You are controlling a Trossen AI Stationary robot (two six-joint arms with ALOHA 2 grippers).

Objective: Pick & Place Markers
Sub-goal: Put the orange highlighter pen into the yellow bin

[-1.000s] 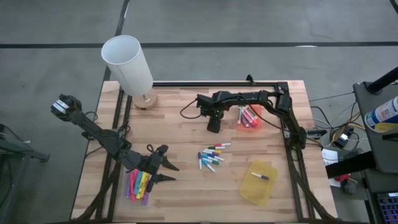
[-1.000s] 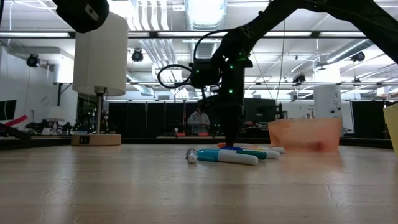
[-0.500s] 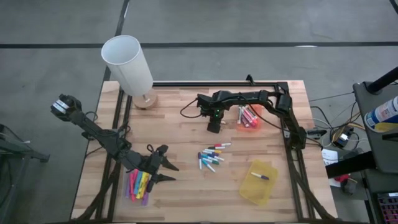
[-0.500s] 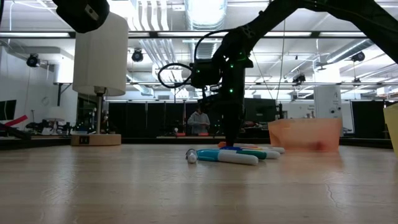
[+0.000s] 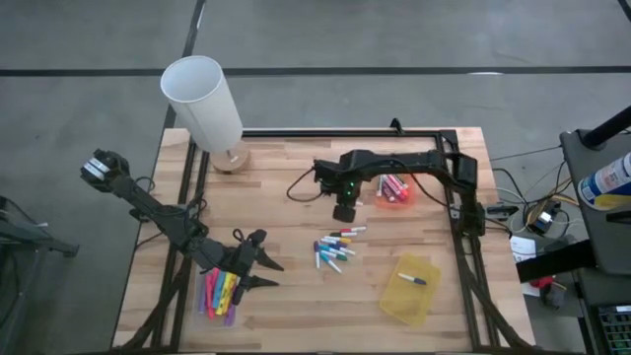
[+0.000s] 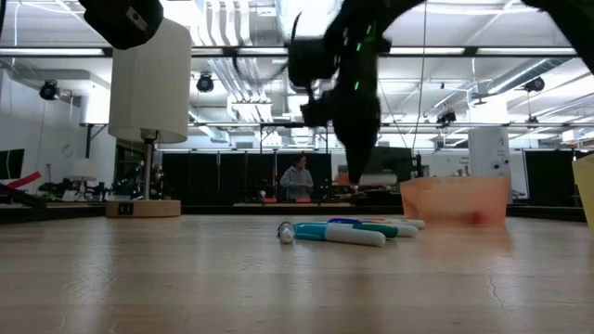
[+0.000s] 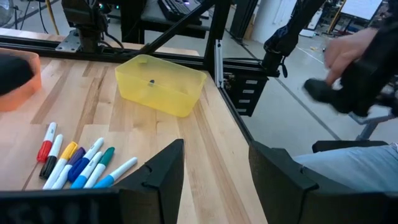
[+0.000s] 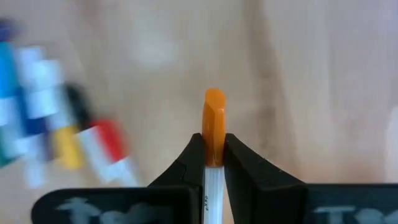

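Observation:
My right gripper is shut on a white-barrelled marker with an orange cap, above the table just far of a loose pile of markers. The pile also shows in the low view, lying flat on the wood. My left gripper is open and empty at the near left, beside a clear bin of pink, yellow, blue and purple markers. More markers lie in the orange bin, and one lies in the yellow bin. My right gripper pinches the marker between its two fingers, where the orange cap meets the white barrel. The marker lies across the fingers, its cap end sticking out to one side. The fingers point down, and the marker is clear of the table.
A white lamp stands at the far left corner of the table. The yellow bin sits near the right edge. A person's hand shows beyond the table in the left wrist view. Bare wood lies between the pile and the left gripper.
My right gripper has risen from table height and moved a little toward the near edge, toward the pile, having closed on the orange-capped marker.

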